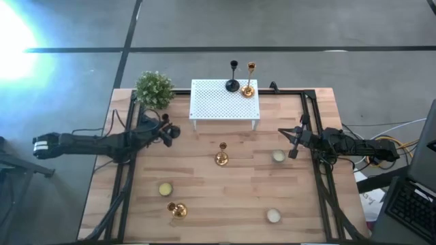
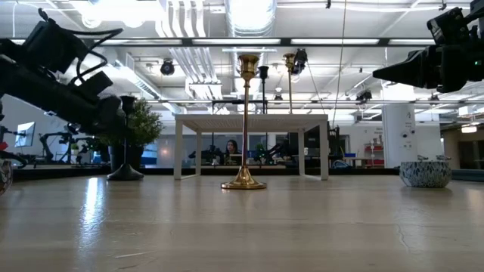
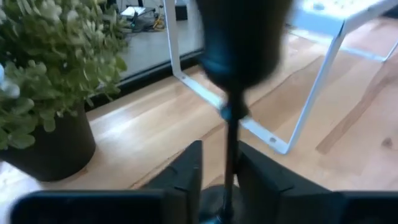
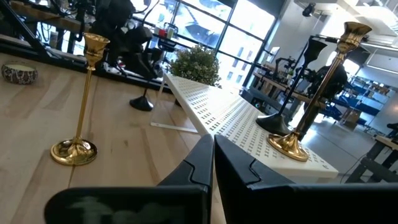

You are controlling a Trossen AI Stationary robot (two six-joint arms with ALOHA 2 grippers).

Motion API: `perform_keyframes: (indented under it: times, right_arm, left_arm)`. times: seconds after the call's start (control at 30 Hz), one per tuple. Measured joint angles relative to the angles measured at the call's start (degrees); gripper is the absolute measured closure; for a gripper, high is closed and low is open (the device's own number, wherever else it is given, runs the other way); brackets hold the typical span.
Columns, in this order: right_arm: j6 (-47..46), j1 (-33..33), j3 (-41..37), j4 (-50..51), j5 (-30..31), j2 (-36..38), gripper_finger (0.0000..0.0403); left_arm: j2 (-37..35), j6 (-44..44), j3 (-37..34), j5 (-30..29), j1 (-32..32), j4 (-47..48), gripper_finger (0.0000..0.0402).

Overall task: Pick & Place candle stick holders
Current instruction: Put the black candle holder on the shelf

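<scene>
Left gripper (image 3: 219, 177) pinching slim black stemmed candle holder (image 3: 231, 124), upright between fingers, beside bushy green potted plant (image 1: 154, 89), ten o'clock on table. Right gripper (image 1: 291, 140) pressed together, three o'clock.

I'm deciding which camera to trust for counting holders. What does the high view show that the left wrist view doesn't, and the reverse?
Only the high view shows the gold holder standing mid-table, the gold holder standing near the front edge, the black holder and gold holder on the white rack, and the right claw waiting at the right side.

Only the left wrist view shows the left claw around the thin stem of a black holder.

Both show the potted plant and the rack.
</scene>
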State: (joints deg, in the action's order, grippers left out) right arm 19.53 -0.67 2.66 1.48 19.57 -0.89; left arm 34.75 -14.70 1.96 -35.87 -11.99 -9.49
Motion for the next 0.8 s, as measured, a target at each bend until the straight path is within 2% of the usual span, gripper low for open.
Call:
perform_keyframes:
  times: [0.1,0.17,0.8]
  right_arm:
    - [0.00,0.00,0.00,0.00,0.00,0.00,0.0394]
    - [0.00,0.00,0.00,0.00,0.00,0.00,0.0394]
    - [0.00,0.00,0.00,0.02,0.00,0.00,0.0394]
  left_arm:
    - [0.03,0.46,-0.11,-0.10,0.00,-0.17,0.0366]
    - [0.03,1.12,-0.23,-0.38,-0.02,-0.01,0.0384]
    - [0.01,-0.20,-0.29,0.62,0.02,-1.81,0.0383]
